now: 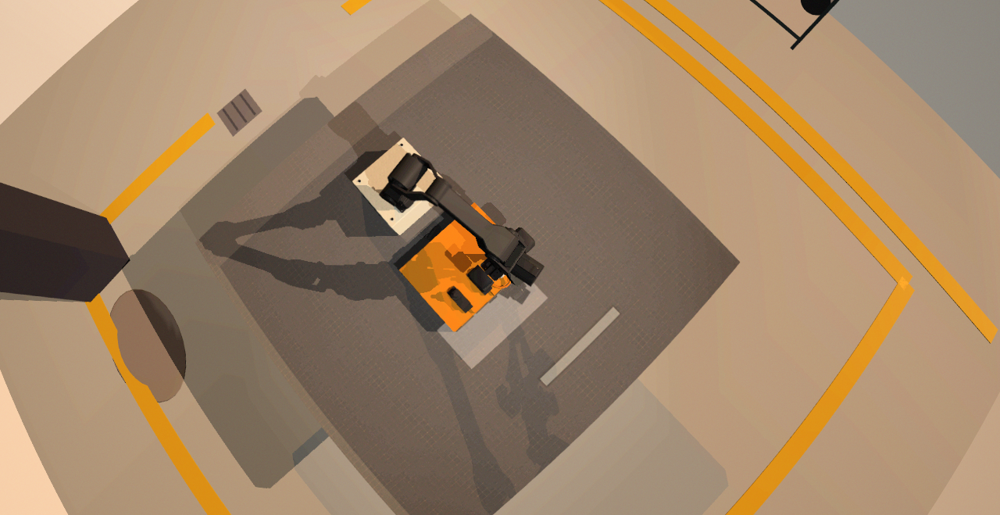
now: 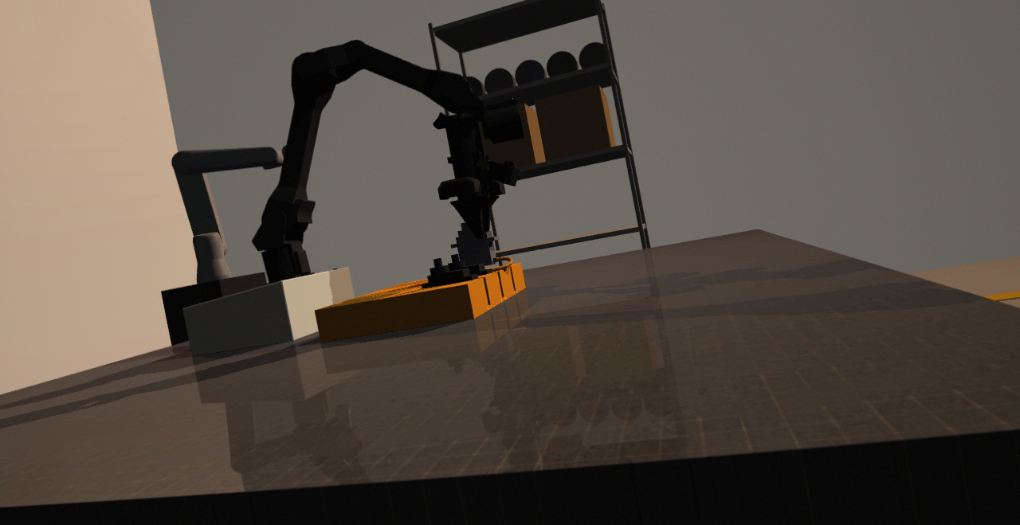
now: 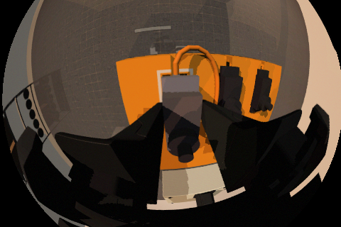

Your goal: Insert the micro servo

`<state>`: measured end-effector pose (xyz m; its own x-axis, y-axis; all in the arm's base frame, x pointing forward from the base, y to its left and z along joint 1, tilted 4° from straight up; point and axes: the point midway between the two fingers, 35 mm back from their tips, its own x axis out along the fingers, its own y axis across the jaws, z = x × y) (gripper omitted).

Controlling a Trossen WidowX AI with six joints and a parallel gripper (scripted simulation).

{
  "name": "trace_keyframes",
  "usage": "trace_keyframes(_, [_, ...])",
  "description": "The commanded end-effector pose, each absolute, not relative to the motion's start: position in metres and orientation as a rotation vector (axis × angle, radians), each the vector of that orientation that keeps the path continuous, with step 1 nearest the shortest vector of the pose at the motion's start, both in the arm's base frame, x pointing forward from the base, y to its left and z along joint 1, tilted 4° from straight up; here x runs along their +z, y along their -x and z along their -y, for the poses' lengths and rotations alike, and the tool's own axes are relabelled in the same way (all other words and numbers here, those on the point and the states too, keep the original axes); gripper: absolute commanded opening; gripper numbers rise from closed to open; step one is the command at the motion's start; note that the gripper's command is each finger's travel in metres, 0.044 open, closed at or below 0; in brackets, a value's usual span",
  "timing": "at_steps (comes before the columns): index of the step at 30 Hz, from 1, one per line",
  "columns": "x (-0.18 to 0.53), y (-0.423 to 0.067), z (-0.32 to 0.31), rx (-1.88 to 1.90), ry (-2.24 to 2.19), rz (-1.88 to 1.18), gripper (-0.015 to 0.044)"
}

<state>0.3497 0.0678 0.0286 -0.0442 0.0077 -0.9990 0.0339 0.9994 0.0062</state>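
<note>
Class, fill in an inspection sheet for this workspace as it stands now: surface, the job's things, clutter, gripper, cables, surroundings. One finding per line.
Surface: dark table top, glossy, carrying the orange deck and the arm's pale base block.
Job's things: micro servo held upright over the white-marked pocket; not visibly seated yet.
Clutter: two dark servos already seated on the deck; pale strip on the table.
Gripper: gripper shut on the micro servo.
Cables: orange cable loops above the deck.
Surroundings: shelf rack with boxes behind; orange floor lines.
</note>
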Motion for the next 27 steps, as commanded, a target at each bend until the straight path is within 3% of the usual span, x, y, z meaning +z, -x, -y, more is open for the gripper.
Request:
trace_keyframes(1, [0.027, -0.35, -0.067, -0.019, -0.026, -1.614, 0.0])
trace_keyframes(27, [0.01, -0.349, -0.067, -0.019, -0.026, -1.614, 0.0])
